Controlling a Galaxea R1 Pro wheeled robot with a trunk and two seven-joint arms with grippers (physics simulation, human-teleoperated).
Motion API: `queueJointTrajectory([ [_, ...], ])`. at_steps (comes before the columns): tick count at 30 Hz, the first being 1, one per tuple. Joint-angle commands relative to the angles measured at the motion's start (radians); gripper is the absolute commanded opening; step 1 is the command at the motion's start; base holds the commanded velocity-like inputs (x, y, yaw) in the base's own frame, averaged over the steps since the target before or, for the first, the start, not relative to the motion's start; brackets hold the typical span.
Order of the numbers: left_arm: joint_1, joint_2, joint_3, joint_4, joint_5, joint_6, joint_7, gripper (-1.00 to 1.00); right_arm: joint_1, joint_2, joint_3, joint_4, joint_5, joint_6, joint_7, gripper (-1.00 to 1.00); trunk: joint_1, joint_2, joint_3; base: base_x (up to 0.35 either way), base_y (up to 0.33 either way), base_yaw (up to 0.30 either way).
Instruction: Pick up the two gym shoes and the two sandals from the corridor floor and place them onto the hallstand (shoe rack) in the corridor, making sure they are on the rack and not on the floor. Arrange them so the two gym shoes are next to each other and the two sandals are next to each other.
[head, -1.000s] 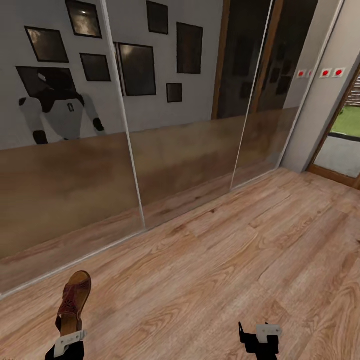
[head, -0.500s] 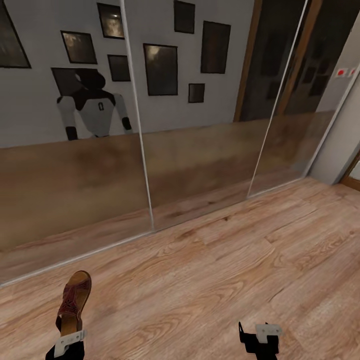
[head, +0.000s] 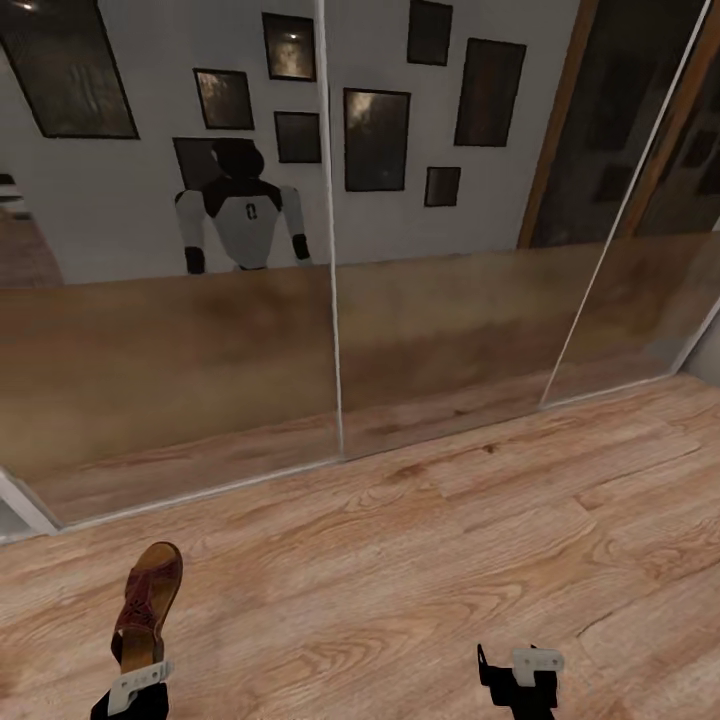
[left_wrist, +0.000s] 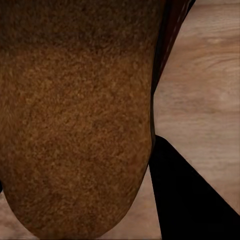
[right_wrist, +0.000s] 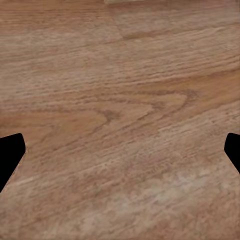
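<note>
My left gripper (head: 135, 685) is shut on one brown sandal (head: 148, 600), which sticks out forward from it, low at the left of the head view. Its brown sole (left_wrist: 75, 115) sits close in front of the left wrist camera, with a black finger (left_wrist: 192, 200) beside it. My right gripper (head: 520, 675) hangs over the corridor floor (head: 430, 560). It is open, with its two fingertips wide apart and only bare planks (right_wrist: 120, 125) between them. The gym shoes and the hallstand are out of view.
Tall mirrored sliding doors (head: 330, 300) run across the view ahead, with thin pale frames reaching the floor. They reflect my own body (head: 243, 215) and dark picture frames (head: 377, 138). Wood-plank floor stretches from the doors back to my arms.
The whole picture has slid to the right, so the camera has turned left along the mirrored doors. Both grippers and the sandal keep their places in the picture.
</note>
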Motion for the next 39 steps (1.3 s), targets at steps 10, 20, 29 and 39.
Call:
queueJointTrajectory([
  [10, -0.001, 0.000, 0.002, 0.001, 0.008, -0.002, -0.010, -1.00, 0.000, 0.001, 0.009, 0.000, -0.007, -0.002, -0.005, 1.00, 0.000, 0.000, -0.001, 0.000, 0.000, 0.279],
  [20, -0.001, -0.004, 0.002, 0.001, 0.010, -0.002, -0.010, -1.00, 0.000, 0.000, 0.009, 0.000, -0.007, -0.002, -0.005, 1.00, 0.000, 0.000, -0.001, 0.000, 0.000, 0.279],
  [29, -0.001, -0.007, 0.002, 0.001, 0.011, -0.002, -0.010, -1.00, 0.000, 0.000, 0.009, 0.000, -0.006, -0.002, -0.005, 1.00, 0.000, 0.000, -0.001, 0.000, 0.000, 0.279],
  [39, -0.001, -0.006, 0.002, 0.001, 0.008, -0.002, -0.010, -1.00, 0.000, 0.000, 0.009, 0.000, -0.005, -0.002, -0.005, 1.00, 0.000, 0.000, -0.001, 0.000, 0.000, 0.279],
])
